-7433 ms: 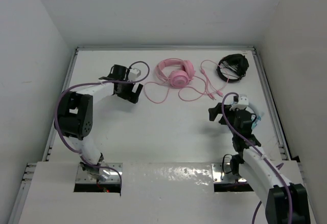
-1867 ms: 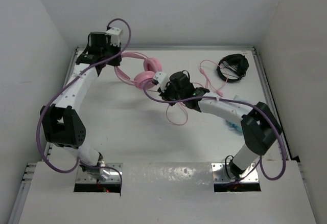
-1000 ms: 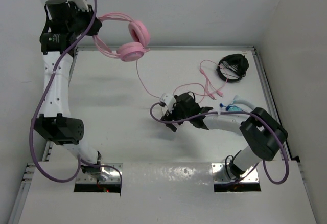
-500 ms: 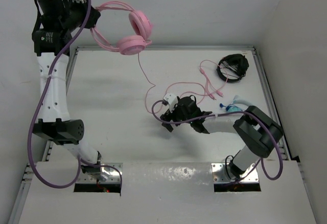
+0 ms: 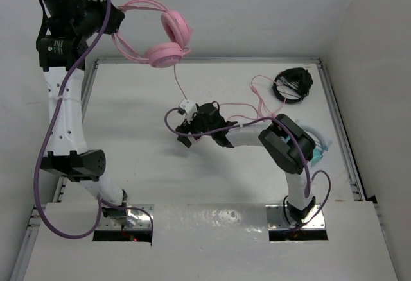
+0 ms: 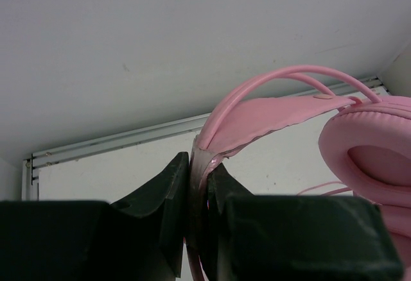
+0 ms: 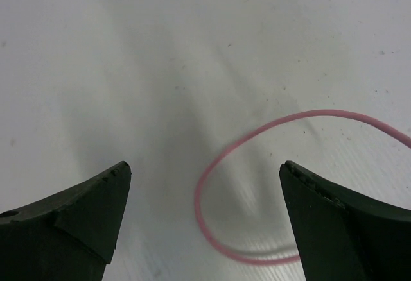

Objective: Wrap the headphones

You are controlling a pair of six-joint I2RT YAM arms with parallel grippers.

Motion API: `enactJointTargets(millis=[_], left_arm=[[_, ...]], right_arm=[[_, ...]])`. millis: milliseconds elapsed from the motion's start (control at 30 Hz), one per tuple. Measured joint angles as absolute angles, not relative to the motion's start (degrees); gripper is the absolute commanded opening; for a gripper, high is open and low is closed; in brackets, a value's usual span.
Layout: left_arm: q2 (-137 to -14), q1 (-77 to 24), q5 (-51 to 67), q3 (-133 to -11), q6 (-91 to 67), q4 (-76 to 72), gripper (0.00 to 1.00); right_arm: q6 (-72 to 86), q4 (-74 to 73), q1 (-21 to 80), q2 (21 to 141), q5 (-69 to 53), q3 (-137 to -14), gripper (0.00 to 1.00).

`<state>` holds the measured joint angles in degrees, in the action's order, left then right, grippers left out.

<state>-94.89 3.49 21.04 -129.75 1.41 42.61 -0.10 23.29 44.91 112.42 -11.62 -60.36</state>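
White table [image 5: 128,133]. Left gripper [image 6: 200,165] pinches pink headphones [image 5: 164,54] by headband [image 6: 270,111], aloft; right gripper [image 7: 204,169] spread over cable [image 7: 196,195] — cable-grab step; next, likely: close, wind.

The headphones [image 5: 165,41] were plain pink all over, earcups, headband and the thin cable [image 7: 196,194] alike, against a white, unpatterned counter [image 5: 128,136] and pale grey-white walls [image 5: 257,11]. Both the left hand [image 6: 198,165] and the right hand [image 7: 204,165] had black fingers on white arms [image 5: 64,114] trailing purple leads [image 5: 43,159]. At the upper right lay a black headset [image 5: 292,83], with something teal [image 5: 319,154] at the right edge.
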Motion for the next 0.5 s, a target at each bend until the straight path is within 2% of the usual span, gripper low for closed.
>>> enactJointTargets(millis=[200, 300, 333, 367, 400, 433, 467, 500], left_arm=[[-94.96, 3.49, 21.08, -131.72, 0.97, 43.31, 0.00], [-94.96, 3.49, 21.17, -133.69, 0.93, 43.31, 0.00], [-94.96, 3.49, 21.26, -134.23, 0.80, 43.22, 0.00], [-94.96, 3.46, 21.39, -134.76, 0.56, 43.22, 0.00], [-94.94, 3.49, 21.56, -135.02, 0.43, 43.18, 0.00], [-94.94, 3.49, 21.85, -135.24, 0.14, 43.18, 0.00], [-94.94, 3.49, 22.17, -135.35, -0.14, 43.13, 0.00], [-94.94, 3.49, 22.41, -135.35, -0.34, 43.18, 0.00]], right_arm=[[11.05, 29.21, 45.21, 119.17, -7.66, -61.67, 0.90], [14.09, 30.30, 45.69, 122.32, -5.19, -63.94, 0.81], [15.20, 30.41, 46.00, 122.91, -4.54, -64.93, 0.67], [15.90, 30.52, 46.30, 123.42, -4.27, -65.56, 0.59], [16.73, 30.81, 46.63, 123.81, -4.01, -65.95, 0.30], [17.43, 30.87, 46.94, 124.11, -3.73, -66.11, 0.10], [18.13, 30.81, 47.31, 124.49, -3.55, -66.37, 0.00], [18.46, 30.79, 47.62, 124.86, -3.55, -66.59, 0.00]])
